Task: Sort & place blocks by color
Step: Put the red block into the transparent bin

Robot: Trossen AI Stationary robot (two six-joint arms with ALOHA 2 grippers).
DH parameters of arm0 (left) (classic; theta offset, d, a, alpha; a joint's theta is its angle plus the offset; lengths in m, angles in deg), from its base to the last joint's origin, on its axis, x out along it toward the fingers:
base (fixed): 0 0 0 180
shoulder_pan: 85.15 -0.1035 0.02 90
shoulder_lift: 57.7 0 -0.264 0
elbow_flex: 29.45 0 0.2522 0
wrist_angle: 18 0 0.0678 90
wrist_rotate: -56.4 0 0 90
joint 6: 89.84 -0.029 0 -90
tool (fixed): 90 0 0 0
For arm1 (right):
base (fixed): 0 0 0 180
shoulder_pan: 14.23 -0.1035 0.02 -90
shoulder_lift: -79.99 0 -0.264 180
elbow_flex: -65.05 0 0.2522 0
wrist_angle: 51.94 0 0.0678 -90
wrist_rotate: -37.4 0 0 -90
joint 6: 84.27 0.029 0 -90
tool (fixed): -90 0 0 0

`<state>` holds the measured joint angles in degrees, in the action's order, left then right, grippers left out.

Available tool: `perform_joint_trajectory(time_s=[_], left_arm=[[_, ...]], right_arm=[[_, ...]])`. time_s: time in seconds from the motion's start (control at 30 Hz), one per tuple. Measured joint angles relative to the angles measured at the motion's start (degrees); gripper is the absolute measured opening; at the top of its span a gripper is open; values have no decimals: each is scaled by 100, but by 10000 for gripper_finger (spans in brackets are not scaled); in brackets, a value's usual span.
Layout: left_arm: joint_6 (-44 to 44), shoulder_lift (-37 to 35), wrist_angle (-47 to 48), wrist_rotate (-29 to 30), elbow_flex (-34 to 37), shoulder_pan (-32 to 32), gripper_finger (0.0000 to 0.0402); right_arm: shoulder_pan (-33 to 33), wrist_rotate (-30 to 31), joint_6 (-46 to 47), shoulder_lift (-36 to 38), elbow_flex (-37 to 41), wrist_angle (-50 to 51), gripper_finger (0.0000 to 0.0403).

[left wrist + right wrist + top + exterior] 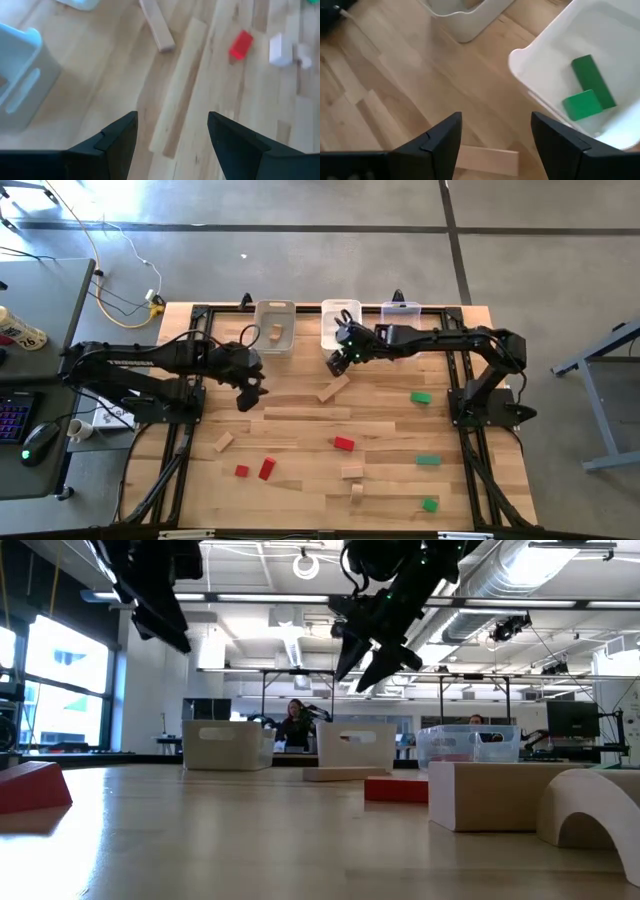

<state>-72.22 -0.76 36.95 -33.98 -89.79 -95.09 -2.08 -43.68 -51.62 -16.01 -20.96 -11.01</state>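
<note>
Red, green and tan blocks lie scattered flat on the table. My left gripper (pixel 248 395) (pixel 172 117) hangs open and empty above the table. A tan bar (pixel 333 388) (pixel 157 30) lies beyond it. My right gripper (pixel 338 363) (pixel 496 117) is open and empty, raised beside the middle white bin (pixel 340 330) (pixel 540 80). That bin holds two green blocks (pixel 587 90). The left bin (pixel 275 325) holds tan pieces.
A third, clear bin (pixel 400 313) stands at the far edge. Red blocks (pixel 344 444) (pixel 266 468), green blocks (pixel 421 397) (pixel 428 461) and tan blocks (pixel 223 442) (pixel 351 472) lie spread over the near half. A desk with a keyboard and mouse stands off the table's left side.
</note>
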Motion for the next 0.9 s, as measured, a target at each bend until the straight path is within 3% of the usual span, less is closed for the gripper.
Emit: perform_joint_trajectory(time_s=[0.27, 0.43, 0.9], left_arm=[[148, -6, 512, 19, 0, 1064, 227], [509, -6, 514, 333, 0, 1805, 227], [2001, 196, 539, 968, 0, 3997, 227]], right_arm=[[-363, 174, 189, 0, 0, 9, 222], [-503, 171, 248, 0, 0, 3, 222], [-1021, 176, 294, 0, 0, 20, 222]])
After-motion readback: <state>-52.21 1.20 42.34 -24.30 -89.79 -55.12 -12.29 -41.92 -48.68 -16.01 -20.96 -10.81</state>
